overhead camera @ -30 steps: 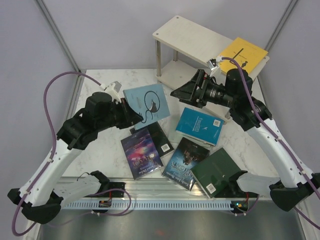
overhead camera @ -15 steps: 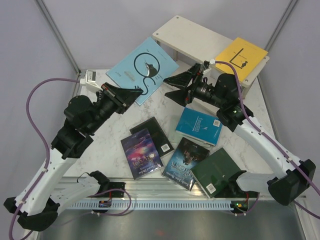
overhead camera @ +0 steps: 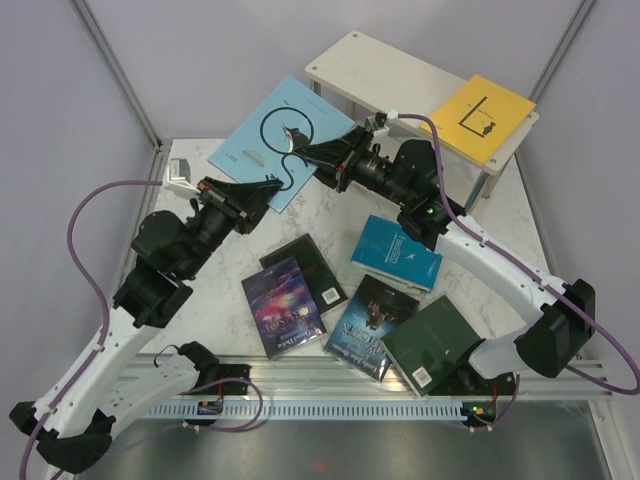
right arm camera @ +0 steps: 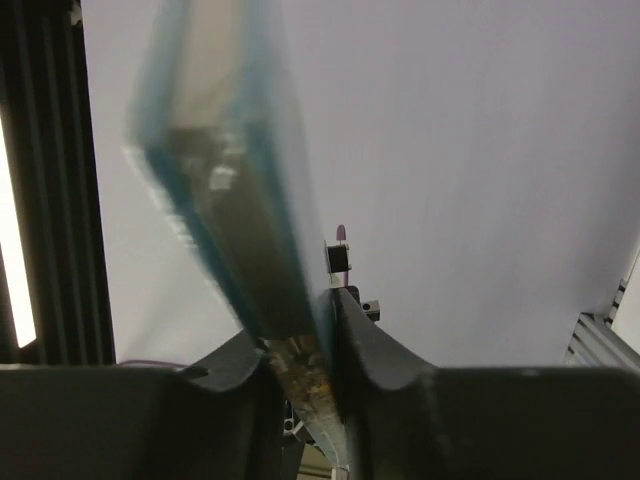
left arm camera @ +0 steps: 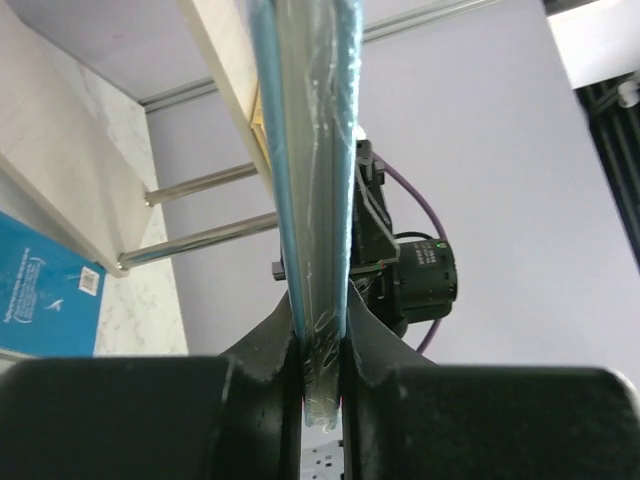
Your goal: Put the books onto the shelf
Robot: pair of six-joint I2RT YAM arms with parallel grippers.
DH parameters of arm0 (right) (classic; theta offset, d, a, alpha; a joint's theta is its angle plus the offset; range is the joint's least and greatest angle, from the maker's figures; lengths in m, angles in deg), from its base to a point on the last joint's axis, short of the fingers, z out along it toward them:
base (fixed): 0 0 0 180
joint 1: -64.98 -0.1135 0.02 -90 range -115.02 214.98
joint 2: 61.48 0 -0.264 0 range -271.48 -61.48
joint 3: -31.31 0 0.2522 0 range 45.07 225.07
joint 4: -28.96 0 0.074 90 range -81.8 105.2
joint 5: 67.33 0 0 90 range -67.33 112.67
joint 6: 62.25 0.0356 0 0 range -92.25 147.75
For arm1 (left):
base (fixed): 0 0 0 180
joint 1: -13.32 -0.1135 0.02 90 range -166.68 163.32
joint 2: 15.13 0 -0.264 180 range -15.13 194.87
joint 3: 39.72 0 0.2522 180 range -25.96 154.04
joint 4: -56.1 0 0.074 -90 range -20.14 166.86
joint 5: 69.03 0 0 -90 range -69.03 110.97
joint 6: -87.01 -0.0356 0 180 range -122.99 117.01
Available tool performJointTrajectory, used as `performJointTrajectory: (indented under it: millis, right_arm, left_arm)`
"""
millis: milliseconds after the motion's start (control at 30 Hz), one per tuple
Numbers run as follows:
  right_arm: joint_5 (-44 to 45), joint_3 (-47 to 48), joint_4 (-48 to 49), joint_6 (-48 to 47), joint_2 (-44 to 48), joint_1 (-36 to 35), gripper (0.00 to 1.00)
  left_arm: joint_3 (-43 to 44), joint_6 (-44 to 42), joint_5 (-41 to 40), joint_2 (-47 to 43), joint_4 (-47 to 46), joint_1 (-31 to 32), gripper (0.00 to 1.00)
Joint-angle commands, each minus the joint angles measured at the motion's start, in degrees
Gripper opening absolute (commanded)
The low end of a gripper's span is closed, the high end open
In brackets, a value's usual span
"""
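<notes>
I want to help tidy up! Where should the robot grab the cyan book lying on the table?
Probably its short left edge, coming low from the left. The cyan book lies flat and thin; that edge faces bare table, while the dark blue book crowds its near side.

I can read no word from here: the titles on the purple galaxy book [overhead camera: 285, 305] and the dark blue book [overhead camera: 372, 325] are too small, and the cyan book [overhead camera: 397, 252] shows only faint white print. The barcode stickers [overhead camera: 434, 245] on it and on the green book [overhead camera: 440, 340] give no legible digits. The pale blue book [overhead camera: 285, 140] and the yellow book [overhead camera: 483, 112] bear black line drawings, the pale blue one with small print besides.
</notes>
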Motion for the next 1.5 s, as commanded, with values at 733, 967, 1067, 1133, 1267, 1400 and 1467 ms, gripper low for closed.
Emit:
performJointTrajectory:
  millis: [733, 967, 1067, 1133, 1267, 1400, 1467]
  right_arm:
    - [-28.11, 36.61, -32.75, -13.53, -4.96, 52.07, 0.00]
    - [-41.30, 47.07, -55.31, -25.66, -12.78, 66.25, 0.00]
    - [-45.00, 47.53, -61.58, -30.41, -14.46, 66.25, 0.00]
    - [-46.32, 46.91, -64.49, -33.57, -14.99, 66.25, 0.00]
    - [-41.52, 49.18, -82.19, -45.16, -16.57, 66.17, 0.00]
    - [-34.39, 53.06, -89.99, -54.32, -18.77, 66.17, 0.00]
    - [-32.54, 53.76, -89.55, -55.29, -18.77, 66.25, 0.00]
  left_arm:
    - [17.36, -22.73, -3.19, -2.23, 27.68, -0.17, 1.00]
    - [17.00, -25.98, -3.71, -1.88, 29.62, -0.17, 1.00]
    - [17.36, -27.48, -3.19, -0.48, 29.88, -0.17, 0.99]
    - [17.36, -28.09, -2.66, 0.57, 29.80, -0.17, 0.99]
    - [17.45, -29.23, -1.43, 1.99, 29.88, -0.17, 0.98]
    - [17.36, -29.94, -0.99, 2.34, 29.88, -0.09, 0.98]
    - [17.27, -30.38, -0.90, 2.16, 29.88, -0.17, 0.98]
